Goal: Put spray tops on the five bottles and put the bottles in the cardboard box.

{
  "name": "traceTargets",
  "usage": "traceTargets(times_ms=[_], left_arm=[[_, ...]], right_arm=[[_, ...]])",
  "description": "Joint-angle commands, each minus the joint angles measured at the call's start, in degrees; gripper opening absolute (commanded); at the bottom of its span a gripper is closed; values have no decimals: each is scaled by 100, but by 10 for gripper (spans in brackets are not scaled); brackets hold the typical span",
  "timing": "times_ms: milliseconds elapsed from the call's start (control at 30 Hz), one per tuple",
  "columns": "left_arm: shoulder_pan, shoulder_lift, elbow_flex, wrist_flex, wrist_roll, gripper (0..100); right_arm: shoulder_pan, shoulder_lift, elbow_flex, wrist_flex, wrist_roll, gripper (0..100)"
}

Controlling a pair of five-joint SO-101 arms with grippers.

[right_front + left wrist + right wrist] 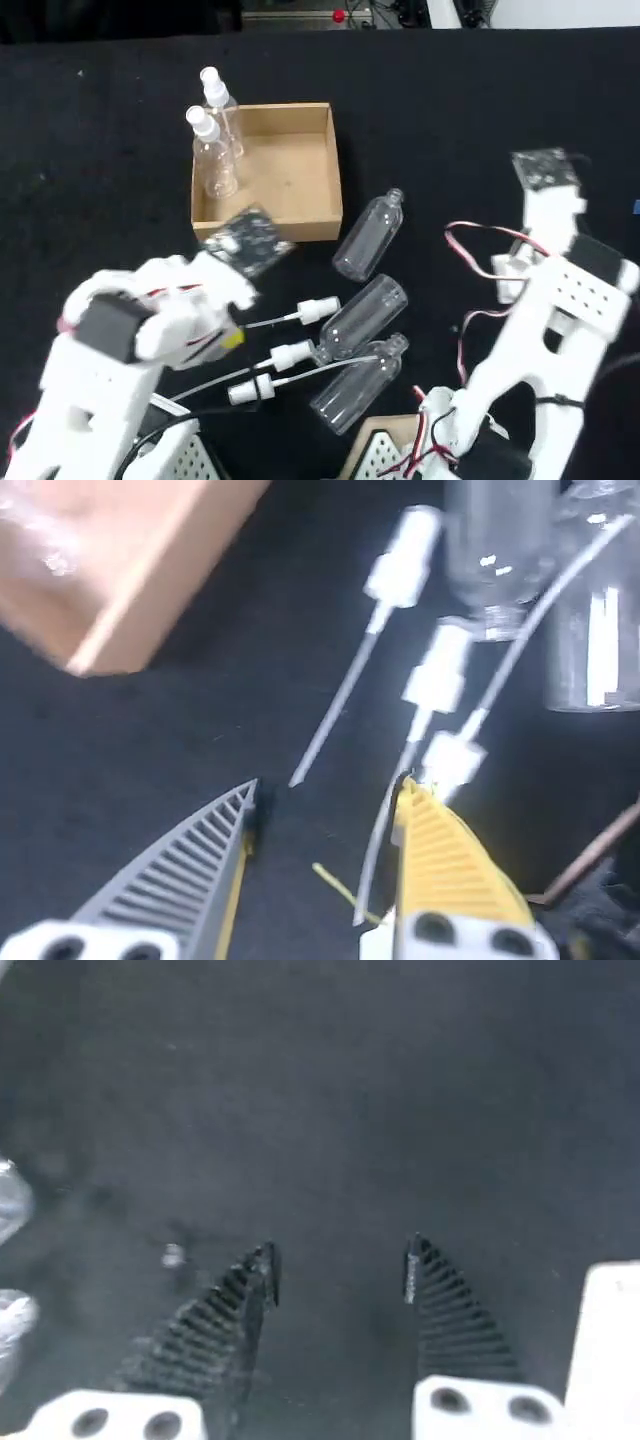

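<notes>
Two capped bottles (213,155) stand upright, close together, at one side of the cardboard box (300,228), which sits on the black counter (100,150). Near the box's front wall we see three open bottles (362,318) lying on their sides in a loose row, the farthest one (368,235) just beside the box's corner. Three loose spray tops (290,355) lie on the counter next to those bottles, their thin tubes stretched out flat. From the left wrist view, the left end effector (328,788) is released, its grey and yellow fingers spread wide well above the counter. The yellow fingertip shows just beside the nearest spray top (452,760), and a thin tube runs between the two fingers. The other two tops lie beyond it, with the box's corner (110,570) off to one side. We find the right end effector (341,1252) likewise released, its dark fingers apart over bare counter, well apart from the box.
</notes>
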Motion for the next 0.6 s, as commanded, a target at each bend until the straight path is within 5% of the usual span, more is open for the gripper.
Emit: traceTargets(times_ms=[0, 367, 567], left_arm=[[1121, 782, -312, -607, 580, 204], [3108, 1996, -347, -1705, 2593, 258], [4048, 2268, -321, -1741, 2840, 320]], right_arm=[[642, -84, -330, -185, 97, 191], [1714, 1464, -1253, -185, 633, 191], [2312, 2114, -1833, -185, 932, 191]])
